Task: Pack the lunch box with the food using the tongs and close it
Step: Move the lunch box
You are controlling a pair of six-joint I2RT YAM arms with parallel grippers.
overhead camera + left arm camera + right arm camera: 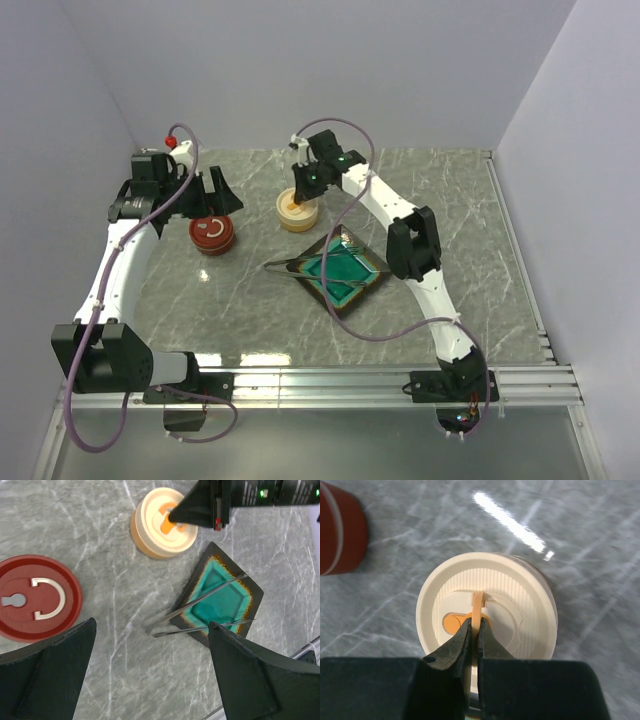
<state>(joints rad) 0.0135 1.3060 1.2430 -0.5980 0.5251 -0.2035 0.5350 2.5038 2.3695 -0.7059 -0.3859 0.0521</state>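
The lunch box is a cream round container (298,212) (162,525) with a ribbed lid (530,610). An orange ring handle (478,605) stands upright on that lid. My right gripper (303,190) (475,625) is shut on the ring. The thin grey tongs (320,262) (210,594) lie across a teal dish (350,275) (214,548), joined end pointing left onto the table. My left gripper (205,195) (152,625) hangs open and holds nothing, above the table between the red container and the dish. The food is out of view.
A red round container (211,234) (37,597) (340,530) with a grey ring lying flat on its lid stands left of the cream one. Grey walls close in the marble table (480,230) at the back and sides.
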